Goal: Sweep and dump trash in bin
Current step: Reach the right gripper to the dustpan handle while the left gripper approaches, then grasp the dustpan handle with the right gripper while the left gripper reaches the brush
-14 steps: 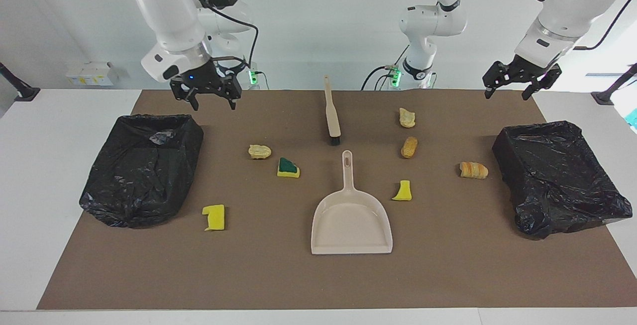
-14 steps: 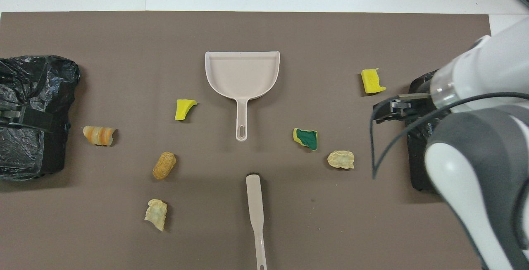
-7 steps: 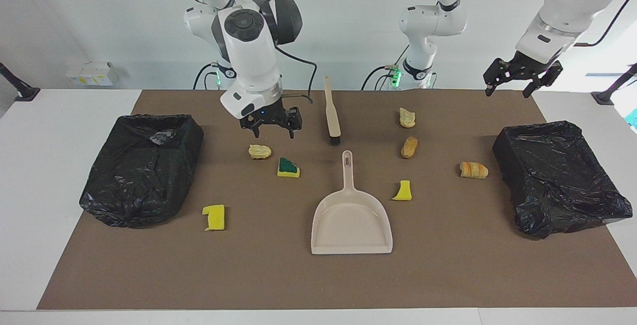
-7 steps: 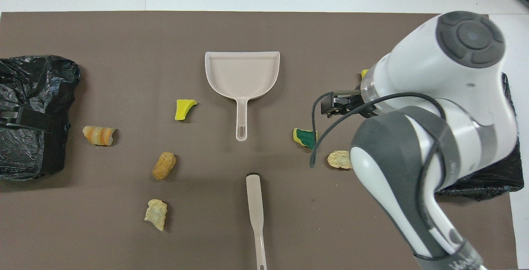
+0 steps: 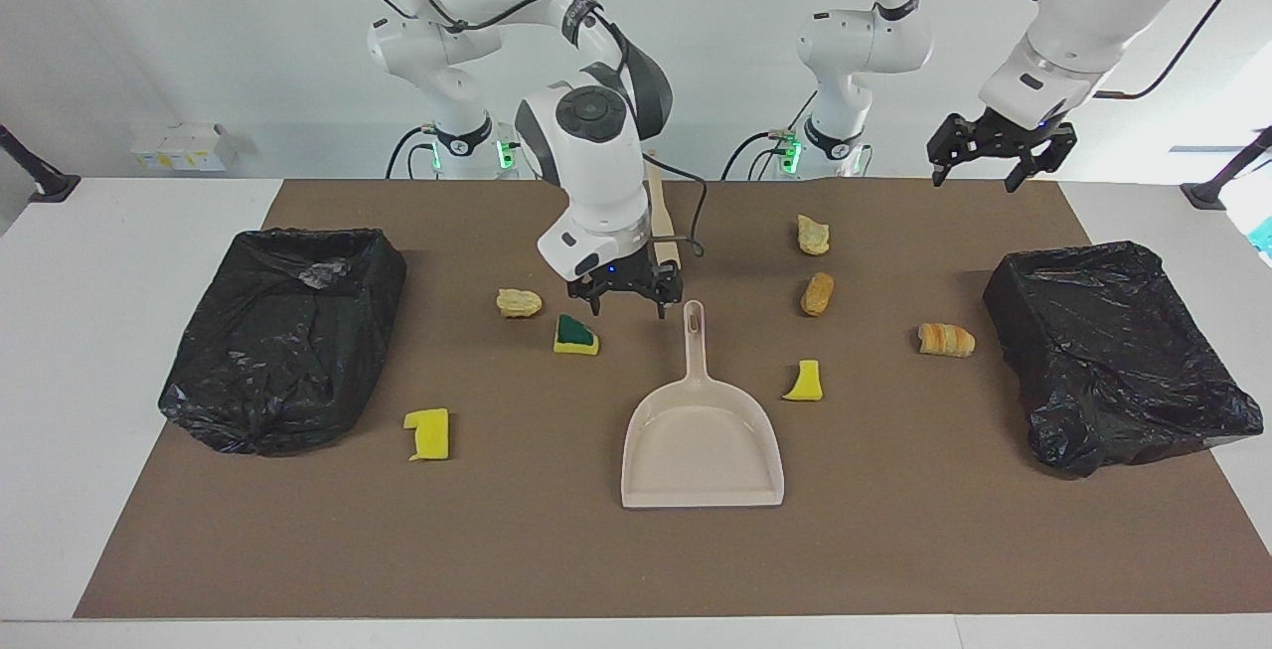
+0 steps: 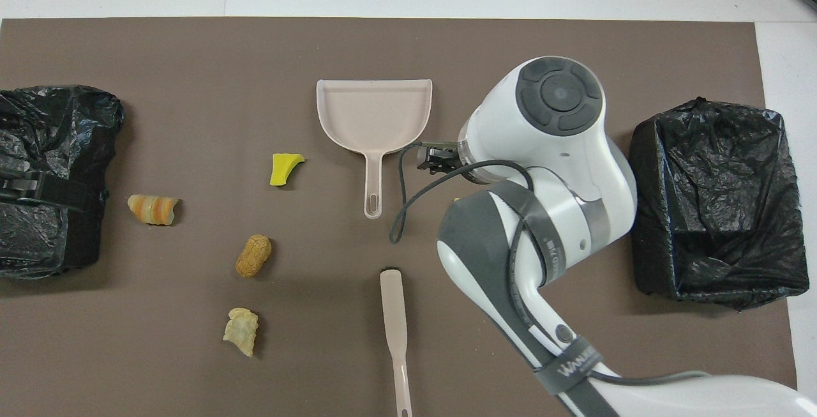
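Beige plastic everywhere here, so honestly the first worry is the right gripper (image 5: 632,297) picking the wrong tool: it hangs low with its fingers spread, empty, right by the dustpan (image 5: 702,440) handle and just past the bristle end of the hand brush (image 6: 394,324). If it comes down a bit off, it could clip the handle and spin the dustpan, or nudge the green-topped sponge wedge (image 5: 575,335) sitting just beside it. None of the trash is collected yet, I'd say. That wedge and a pale bread lump (image 5: 519,302) lie toward the right arm's end, with a yellow sponge piece (image 5: 428,433) farther from the robots near that end's bin (image 5: 283,336). Toward the left arm's end there's a pale crust (image 5: 813,235), an orange-brown lump (image 5: 817,293), a striped bread piece (image 5: 945,339) and another yellow sponge scrap (image 5: 805,381), close to the other bin (image 5: 1118,351). The left gripper (image 5: 1000,148) waits up high, fingers also spread, holding nothing. Bigger risk later: the scraps are spread wide over the tabletop mat (image 5: 894,550), so light sponge bits may roll or skip past the pan lip, and the floppy black liners could catch the pan edge when dumping.
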